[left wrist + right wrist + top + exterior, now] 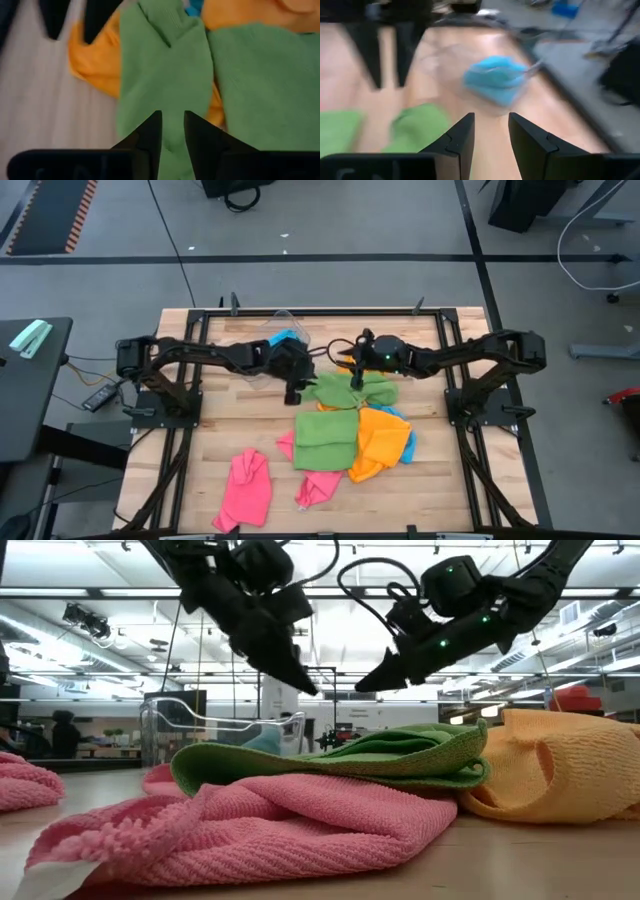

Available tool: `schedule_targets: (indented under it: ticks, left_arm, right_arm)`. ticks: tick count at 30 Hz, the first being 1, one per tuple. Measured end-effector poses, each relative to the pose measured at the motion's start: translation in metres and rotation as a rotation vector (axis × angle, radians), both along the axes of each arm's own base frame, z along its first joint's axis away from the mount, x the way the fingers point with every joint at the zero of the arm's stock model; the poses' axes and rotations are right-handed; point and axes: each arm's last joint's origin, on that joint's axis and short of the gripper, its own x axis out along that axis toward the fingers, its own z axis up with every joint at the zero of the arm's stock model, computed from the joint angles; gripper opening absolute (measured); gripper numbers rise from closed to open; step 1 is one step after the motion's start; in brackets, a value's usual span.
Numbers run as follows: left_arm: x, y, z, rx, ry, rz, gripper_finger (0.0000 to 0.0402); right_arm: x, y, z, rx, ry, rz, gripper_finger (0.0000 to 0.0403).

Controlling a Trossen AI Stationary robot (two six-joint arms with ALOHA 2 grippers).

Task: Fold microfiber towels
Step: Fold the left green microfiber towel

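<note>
From the table-level camera I have a crumpled pink towel [250, 825] nearest me, with a green towel [340, 762] lying across its back and an orange towel [560, 765] bunched to one side. A second pink towel [245, 488] lies apart near the front edge of the wooden table [200, 470], and a folded green towel [326, 440] sits in the middle of the pile, with the orange one against it and a third pink cloth [318, 485] poking out below.

Beyond the pile, both arms hang over the far half of the table. My left gripper [294, 392] hovers well above the table beside the spread green towel's edge; its fingers [150, 131] stand a narrow gap apart with nothing between them. My right gripper [357, 380] points mostly left over the same green towel, fingers [462, 137] parted a little, also empty.

Farthest back, a clear plastic tub [272, 335] holds a sky-blue towel [285, 337].
</note>
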Motion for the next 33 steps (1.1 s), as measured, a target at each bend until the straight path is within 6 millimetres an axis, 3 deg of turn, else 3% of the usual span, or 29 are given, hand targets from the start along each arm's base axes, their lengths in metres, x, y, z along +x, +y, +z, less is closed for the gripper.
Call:
schedule_targets:
  ticks: [5,10,18,29,33]
  left_arm:
    - [-0.002,-0.016,-0.01,-0.056,0.099,-0.004,0.0088]
    - [-0.003,-0.046,-0.014,-0.083,0.145,-0.063,0.0096]
    - [-0.008,-0.107,-0.016,0.014,0.153,-0.332,0.0111]
    - [-0.025,-0.174,-0.029,-0.037,0.236,-0.344,0.0161]
    - [-0.036,-0.199,-0.031,0.078,0.223,-0.422,0.0178]
  right_arm:
    - [0.003,0.025,-0.007,0.142,0.036,0.208,0.0129]
    - [0.006,0.06,-0.01,0.142,0.07,0.326,0.0129]
    - [0.002,0.105,-0.015,0.095,0.143,0.376,0.0136]
    - [-0.006,0.139,-0.018,0.169,0.175,0.377,0.0158]
    - [-0.009,0.15,-0.018,0.153,0.174,0.373,0.0172]
